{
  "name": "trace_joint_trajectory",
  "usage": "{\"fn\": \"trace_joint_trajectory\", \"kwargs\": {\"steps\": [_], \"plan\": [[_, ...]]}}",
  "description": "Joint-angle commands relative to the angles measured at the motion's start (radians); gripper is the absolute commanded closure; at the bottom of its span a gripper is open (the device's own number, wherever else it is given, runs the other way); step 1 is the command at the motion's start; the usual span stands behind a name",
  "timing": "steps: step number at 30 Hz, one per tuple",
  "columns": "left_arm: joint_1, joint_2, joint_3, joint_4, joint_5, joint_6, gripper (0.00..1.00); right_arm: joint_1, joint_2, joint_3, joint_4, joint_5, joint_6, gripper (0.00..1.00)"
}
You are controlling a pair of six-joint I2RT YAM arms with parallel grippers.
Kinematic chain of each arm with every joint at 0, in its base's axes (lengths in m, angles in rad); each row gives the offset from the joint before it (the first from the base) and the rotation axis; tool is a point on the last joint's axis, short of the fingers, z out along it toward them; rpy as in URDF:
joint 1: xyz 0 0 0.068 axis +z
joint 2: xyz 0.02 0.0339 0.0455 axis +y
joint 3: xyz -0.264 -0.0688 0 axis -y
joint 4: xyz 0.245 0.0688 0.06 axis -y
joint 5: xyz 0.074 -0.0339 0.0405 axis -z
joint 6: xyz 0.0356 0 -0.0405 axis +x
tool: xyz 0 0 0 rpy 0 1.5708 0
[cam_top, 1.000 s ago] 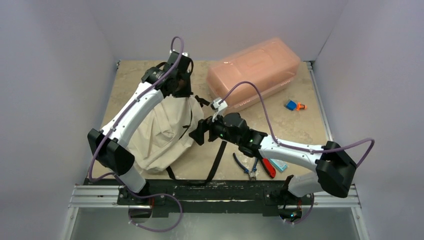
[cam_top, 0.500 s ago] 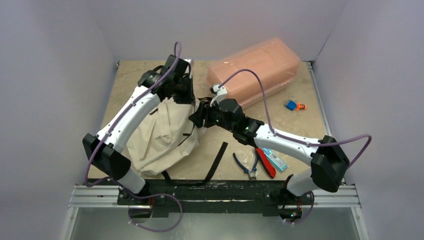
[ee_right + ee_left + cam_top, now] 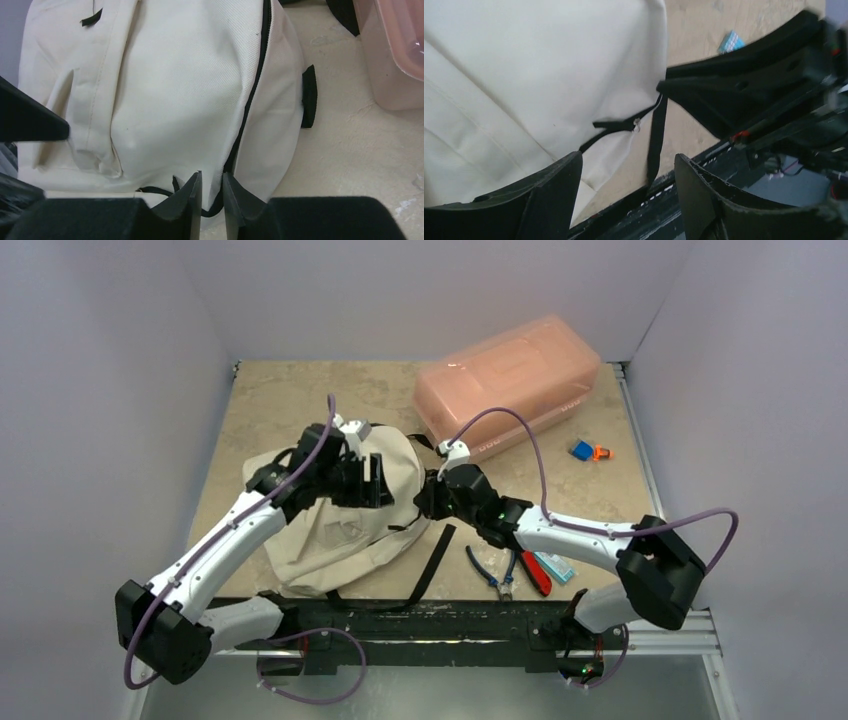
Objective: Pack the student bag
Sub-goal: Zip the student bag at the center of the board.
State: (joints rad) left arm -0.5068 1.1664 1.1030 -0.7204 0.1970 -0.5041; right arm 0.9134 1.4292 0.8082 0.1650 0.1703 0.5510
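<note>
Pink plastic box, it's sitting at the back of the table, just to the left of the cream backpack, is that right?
Not quite. The pink plastic box does sit at the back of the table, but it is to the right of the cream backpack, not to the left. The top external view shows this.

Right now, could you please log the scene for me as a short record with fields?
bag: cream, lying slumped on the table
left tool: open, over the bag, holding nothing
right tool: nearly shut, pinching the bag's zip edge
box: pink, far side, right of the bag
pliers: near the right arm's base
blue item: small, far right
</note>
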Motion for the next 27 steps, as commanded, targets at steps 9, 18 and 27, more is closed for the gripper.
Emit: {"fn": "trace_joint_trajectory", "kwargs": {"steps": [9,18,27], "plan": [[-0.158,0.009,-0.246,0.315,0.040,0.075,0.39,-0.010,0.032,-0.001,0.092,-0.166,0.071,0.37],[-0.168,-0.030,-0.293,0.371,0.029,0.072,0.43,-0.065,-0.002,0.018,0.064,-0.202,0.052,1.00],[-0.169,0.051,-0.334,0.495,0.065,0.060,0.43,-0.188,-0.072,-0.062,0.182,-0.542,0.067,1.00]]}}
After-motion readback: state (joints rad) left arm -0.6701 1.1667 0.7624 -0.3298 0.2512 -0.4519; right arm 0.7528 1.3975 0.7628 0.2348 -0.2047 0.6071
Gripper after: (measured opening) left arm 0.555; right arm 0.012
